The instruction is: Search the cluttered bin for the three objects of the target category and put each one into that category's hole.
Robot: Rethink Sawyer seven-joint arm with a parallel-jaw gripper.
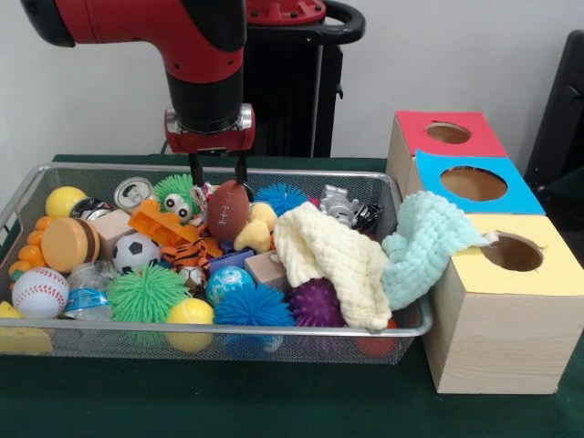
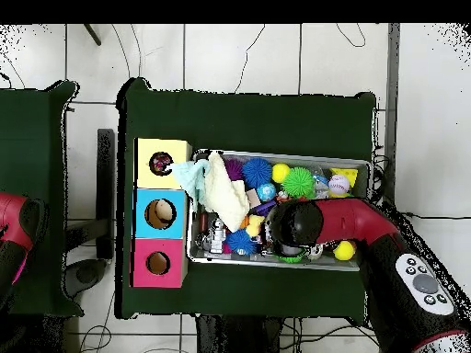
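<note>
Claw (image 1: 218, 171) | spread, tips on both sides of small brown toy football (image 1: 227, 210) | in silver wire mesh bin (image 1: 228, 336) | green table (image 1: 274, 401)

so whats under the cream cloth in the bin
A purple spiky ball pokes out below the cream cloth, and a tan block at its left edge. Whatever else lies beneath is covered.

Front view close, angled down; overhead farther, straight down; both share bin (image 1: 228, 333) (image 2: 361, 167), probably boxes (image 1: 497, 301) (image 2: 162, 213).
</note>
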